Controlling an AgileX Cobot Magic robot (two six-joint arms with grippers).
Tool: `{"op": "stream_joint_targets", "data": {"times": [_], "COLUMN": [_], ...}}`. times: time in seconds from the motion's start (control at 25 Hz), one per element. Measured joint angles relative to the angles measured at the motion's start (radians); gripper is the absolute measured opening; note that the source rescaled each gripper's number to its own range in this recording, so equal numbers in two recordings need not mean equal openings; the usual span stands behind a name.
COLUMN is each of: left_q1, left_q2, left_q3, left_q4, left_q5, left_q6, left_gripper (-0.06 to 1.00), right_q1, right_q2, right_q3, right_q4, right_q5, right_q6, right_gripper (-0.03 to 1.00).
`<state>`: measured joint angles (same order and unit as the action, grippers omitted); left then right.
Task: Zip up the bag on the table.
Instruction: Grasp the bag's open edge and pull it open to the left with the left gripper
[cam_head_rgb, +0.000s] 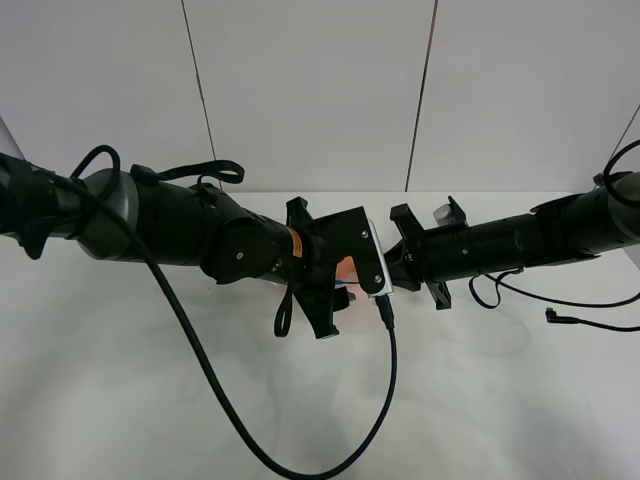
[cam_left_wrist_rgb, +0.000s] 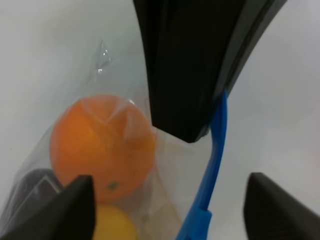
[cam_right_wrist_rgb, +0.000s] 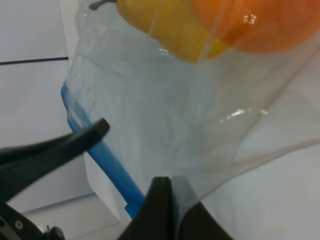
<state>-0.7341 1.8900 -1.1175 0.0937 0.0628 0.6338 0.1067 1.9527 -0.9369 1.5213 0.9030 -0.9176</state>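
Your bag (cam_right_wrist_rgb: 200, 125) lies near the middle of the table (cam_head_rgb: 150, 400). In the overhead view it is almost wholly covered by the two arms, which come in from 9 o'clock and 3 o'clock and meet over it, so only a patch of orange shows between them. Inside the clear plastic you can see an orange (cam_left_wrist_rgb: 102, 145), a yellow pear (cam_right_wrist_rgb: 165, 25) pressed against it, and a dark item (cam_left_wrist_rgb: 27, 192) beside both, too cropped to name. The blue zip line (cam_left_wrist_rgb: 216, 145) runs along one edge of the bag, with a thicker blue piece on it. Your left gripper (cam_left_wrist_rgb: 169, 180) is spread wide, one finger on each side of the zip line, and touches nothing that shows. Your right gripper (cam_right_wrist_rgb: 131, 154) has its jaws closed, and the plastic is pinched between them, close to the zip line. A black cable (cam_head_rgb: 392, 360) loops from the left arm toward 6 o'clock across the table.
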Motion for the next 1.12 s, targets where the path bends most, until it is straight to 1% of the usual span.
{"op": "stream_joint_targets", "data": {"times": [0.16, 0.28, 0.56, 0.72, 0.84, 1.12], "left_q1": [-0.001, -0.001, -0.001, -0.001, -0.001, -0.001], "left_q2": [0.000, 0.000, 0.000, 0.000, 0.000, 0.000], "left_q3": [0.000, 0.000, 0.000, 0.000, 0.000, 0.000], "left_q4": [0.001, 0.002, 0.002, 0.002, 0.003, 0.066], "left_q5": [0.000, 0.000, 0.002, 0.012, 0.018, 0.037], "left_q6": [0.001, 0.005, 0.043, 0.052, 0.056, 0.056], "left_gripper": [0.51, 0.38, 0.19, 0.05, 0.01, 0.00], "right_q1": [0.000, 0.000, 0.000, 0.000, 0.000, 0.000], "right_q2": [0.000, 0.000, 0.000, 0.000, 0.000, 0.000], "right_q3": [0.000, 0.000, 0.000, 0.000, 0.000, 0.000], "right_q4": [0.000, 0.001, 0.008, 0.011, 0.011, 0.011], "right_q5": [0.000, 0.000, 0.000, 0.000, 0.000, -0.001], "right_q6": [0.000, 0.000, 0.000, 0.000, 0.001, 0.001], "right_gripper": [0.00, 0.00, 0.00, 0.00, 0.00, 0.00]}}
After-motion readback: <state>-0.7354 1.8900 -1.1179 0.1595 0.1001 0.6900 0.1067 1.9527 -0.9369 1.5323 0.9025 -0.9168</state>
